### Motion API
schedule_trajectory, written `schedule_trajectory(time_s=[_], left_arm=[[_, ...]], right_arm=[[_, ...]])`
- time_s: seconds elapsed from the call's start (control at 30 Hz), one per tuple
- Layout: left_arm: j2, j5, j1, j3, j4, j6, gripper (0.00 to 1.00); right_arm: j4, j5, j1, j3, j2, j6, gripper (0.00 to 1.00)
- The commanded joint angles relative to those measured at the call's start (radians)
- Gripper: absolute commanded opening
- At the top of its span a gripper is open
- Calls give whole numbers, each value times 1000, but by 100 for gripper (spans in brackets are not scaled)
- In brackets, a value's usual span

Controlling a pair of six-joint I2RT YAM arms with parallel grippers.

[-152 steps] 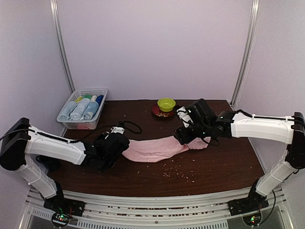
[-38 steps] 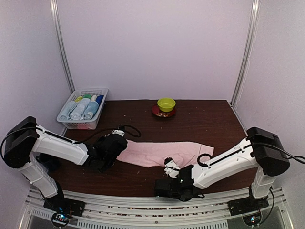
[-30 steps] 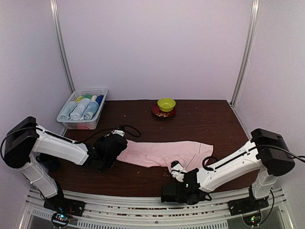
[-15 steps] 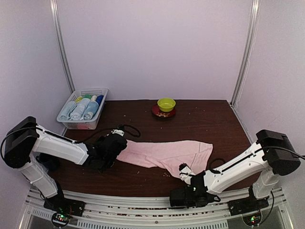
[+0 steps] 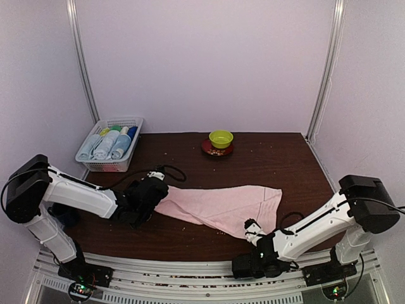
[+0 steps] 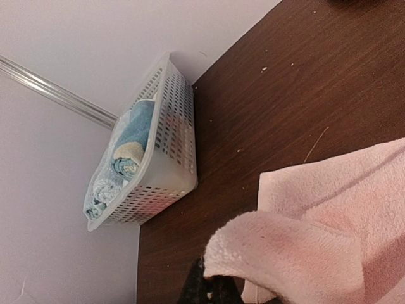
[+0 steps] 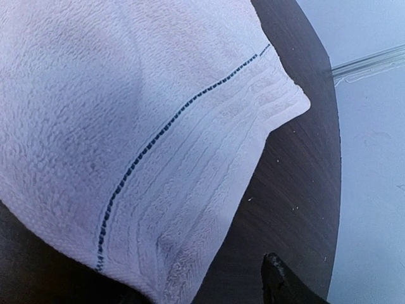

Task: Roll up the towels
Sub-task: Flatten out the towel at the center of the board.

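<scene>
— Across the middle of the table (image 5: 266, 158) lies the pink towel (image 5: 221, 206), spread flat from left to right. Only the top view shows both arms at once, plus the green bowl (image 5: 221, 137) at the far edge.

— And the wrist views?

— The left one shows the mesh of the basket (image 6: 171, 177) and the rolled towels (image 6: 142, 120) inside it, at the table's far left corner. From above those are small. The right one shows the pink towel's ribbed hem and a dotted dark stitch line, which the top view cannot resolve.

— What is hidden?

— The left pincer (image 5: 150, 201) is mostly buried, with a fold of pink draped over its dark fingers (image 6: 196, 288). Its jaws are together, clamped on the towel's left end. The wrist view cuts off all of the right pincer (image 5: 254, 239) but one fingertip (image 7: 276, 278).

— Apart or together?

— I cannot tell. It sits low at the table's near edge, just beside the towel's near right corner. Whether it touches the cloth, I cannot tell either.
</scene>
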Motion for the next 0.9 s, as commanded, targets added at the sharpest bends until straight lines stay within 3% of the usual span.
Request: schedule_trajectory(time_s=[0.0, 0.4, 0.53, 0.67, 0.87], left_arm=[[15, 13, 7, 20, 16, -2, 0], [16, 15, 12, 20, 15, -4, 0], [15, 16, 12, 19, 14, -4, 0], [16, 17, 13, 20, 14, -3, 0], [18, 18, 14, 22, 14, -4, 0]], right_arm=[[-2, -86, 8, -37, 10, 6, 55], [-12, -139, 19, -49, 16, -5, 55], [-8, -147, 22, -58, 12, -2, 51], [7, -146, 22, -60, 14, -9, 39], [-8, -115, 29, -20, 12, -19, 0]])
